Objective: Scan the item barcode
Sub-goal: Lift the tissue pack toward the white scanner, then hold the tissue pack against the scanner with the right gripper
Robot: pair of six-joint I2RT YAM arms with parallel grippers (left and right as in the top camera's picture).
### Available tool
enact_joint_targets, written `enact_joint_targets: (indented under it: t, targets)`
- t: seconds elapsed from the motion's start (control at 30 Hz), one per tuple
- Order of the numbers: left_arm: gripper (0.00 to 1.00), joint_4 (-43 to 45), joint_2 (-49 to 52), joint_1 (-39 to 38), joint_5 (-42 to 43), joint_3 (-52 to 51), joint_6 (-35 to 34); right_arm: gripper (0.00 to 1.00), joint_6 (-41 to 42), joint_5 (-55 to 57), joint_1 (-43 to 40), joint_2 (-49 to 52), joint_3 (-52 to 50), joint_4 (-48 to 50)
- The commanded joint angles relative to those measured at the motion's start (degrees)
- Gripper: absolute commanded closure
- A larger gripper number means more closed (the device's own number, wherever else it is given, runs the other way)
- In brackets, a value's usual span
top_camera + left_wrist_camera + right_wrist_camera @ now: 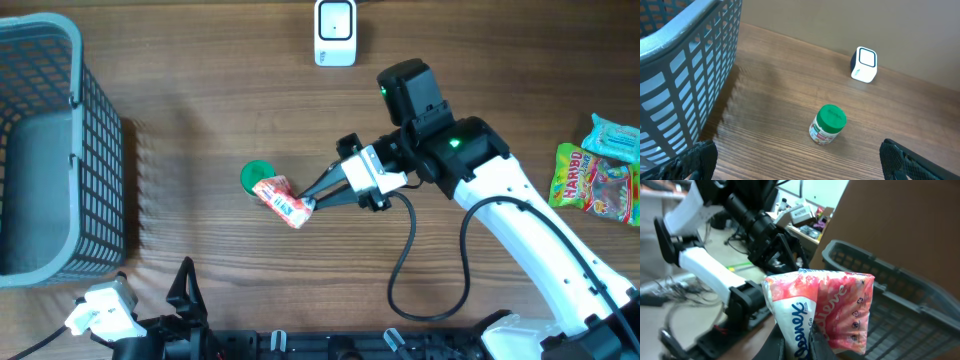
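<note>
A pink and white Kleenex tissue pack (284, 200) hangs high above the table's middle, with my right gripper (313, 199) shut on its end. In the right wrist view the pack (835, 305) stands upright between the fingers of the right gripper (807, 342); no barcode shows on the facing side. The white scanner (335, 32) stands at the table's far edge, well away from the pack, and appears again in the left wrist view as the scanner (864, 64). My left gripper (800, 167) is open over bare wood at the near edge.
A green-lidded jar (257, 176) stands beside the held pack, also in the left wrist view as the jar (829, 124). A grey mesh basket (60, 150) fills the left side. Haribo candy bags (595, 180) lie at the right edge.
</note>
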Motion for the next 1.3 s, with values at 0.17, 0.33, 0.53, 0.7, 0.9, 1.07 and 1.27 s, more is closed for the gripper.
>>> enact_joint_targets:
  t: [0.17,0.33,0.53,0.7,0.9,1.07,1.27]
  targets:
    - [0.0,0.2,-0.6,-0.4,-0.6,-0.2,0.1,0.96,57.5,28.1,0.0,3.5,-0.2,11.8]
    - [0.0,0.2,-0.6,-0.4,-0.6,-0.2,0.1,0.96,93.8,61.4,-0.1,5.5,-0.2,18.8]
    - [0.0,0.2,-0.6,-0.4,-0.6,-0.3,0.1,0.96,108.6,60.2,-0.5,9.3,-0.2,33.4]
    - [0.0,0.2,-0.6,-0.4,-0.6,-0.2,0.1,0.96,128.5,53.6,-3.5,19.3,-0.2,47.0]
    - [0.0,0.2,-0.6,-0.4,-0.6,-0.2,0.1,0.96,157.6,47.1,-9.2,32.7,-0.2,78.6]
    - [0.0,0.2,-0.6,-0.4,-0.6,-0.2,0.1,0.96,176.8,57.1,-12.8,38.1,0.0,86.2]
    - [0.0,0.2,-0.6,-0.4,-0.6,-0.2,0.1,0.96,179.3,63.0,-13.5,43.5,6.7,87.6]
